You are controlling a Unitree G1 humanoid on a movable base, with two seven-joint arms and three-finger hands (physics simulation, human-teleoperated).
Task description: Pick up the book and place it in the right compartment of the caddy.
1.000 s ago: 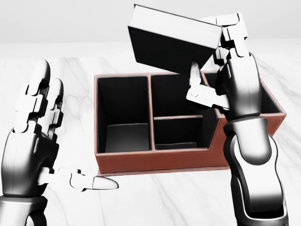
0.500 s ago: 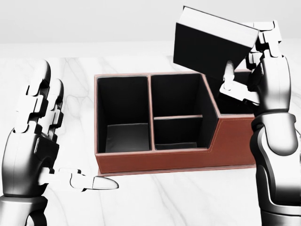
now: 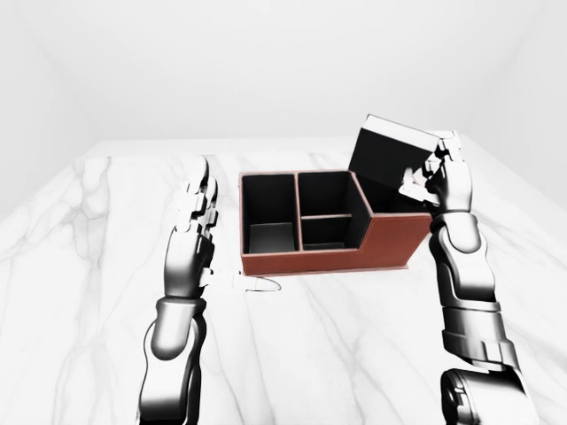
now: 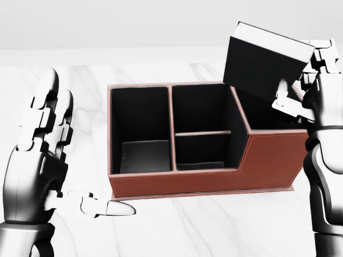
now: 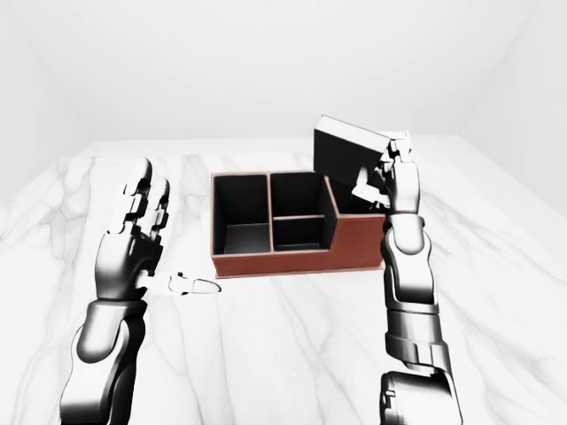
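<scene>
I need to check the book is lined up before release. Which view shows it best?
The head view: the book fills the upper right, tilted over the caddy's right compartment, gripped by the right robot hand. Both eye views show it smaller and farther off, same tilt, with the robot hand covering its right edge.

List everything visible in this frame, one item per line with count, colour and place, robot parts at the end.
book: one, black cover with white page edge, tilted, held above the caddy's right compartment at upper right of the head view.
caddy: one, reddish-brown outside, black inside, centre of the head view, resting on the table; a left compartment, two middle ones, one right one.
table: one, white marble, spanning each view.
left hand: one, silver and black, left of the head view, fingers open, holding nothing, apart from the caddy.
right hand: one, silver and black, right edge of the head view, fingers closed on the book.
</scene>
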